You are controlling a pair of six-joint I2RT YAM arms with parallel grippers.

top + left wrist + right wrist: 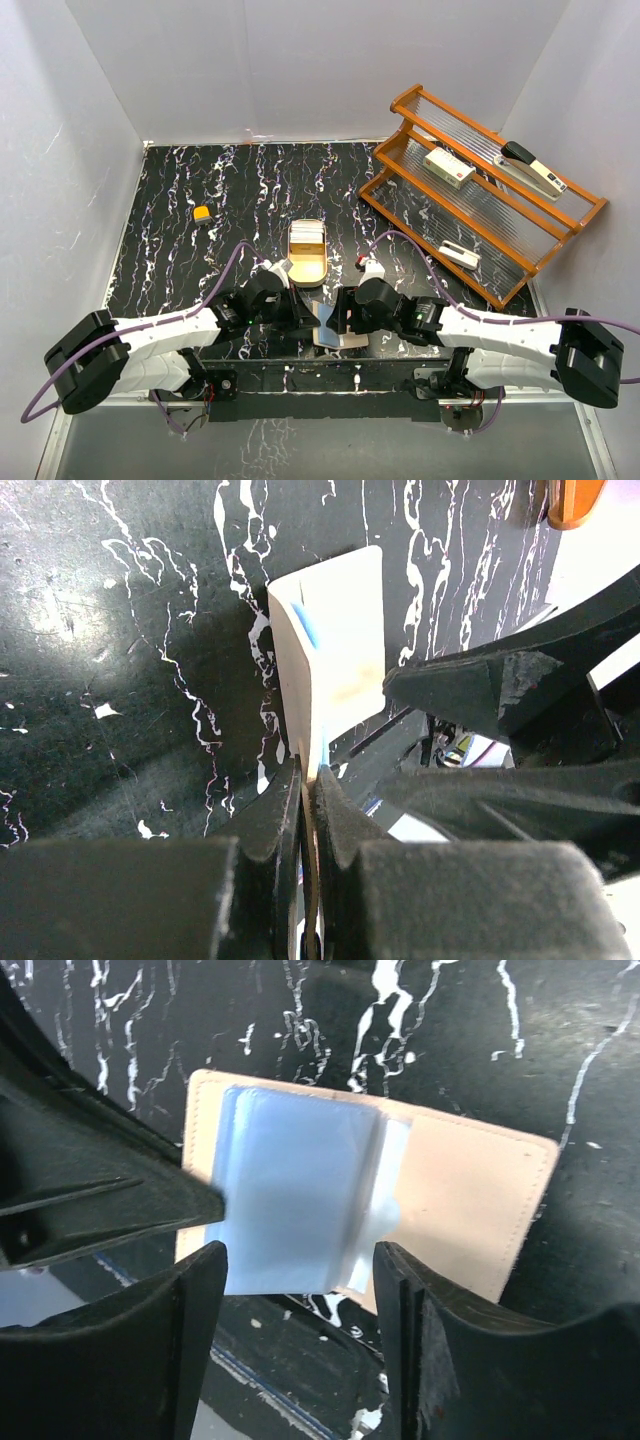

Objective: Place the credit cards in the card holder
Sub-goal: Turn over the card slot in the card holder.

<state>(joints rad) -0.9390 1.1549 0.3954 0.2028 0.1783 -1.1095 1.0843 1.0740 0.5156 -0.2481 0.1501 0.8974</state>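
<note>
The tan card holder (470,1210) sits near the table's front edge, between both grippers (348,342). My left gripper (308,770) is shut on one thin edge of it, and that flap (340,630) stands up ahead of the fingers. Blue plastic sleeves lie against the holder's inner face. My right gripper (300,1270) is open, its fingers either side of the sleeves' near end without touching it. Credit cards (307,237) lie stacked in the gold tray (310,270). Whether a card sits in a slot I cannot tell.
An orange wooden rack (480,195) stands at the back right, holding a stapler (535,170) and small white boxes (449,167). A small orange object (202,213) lies at the left of the black marbled mat (200,260). White walls enclose the table.
</note>
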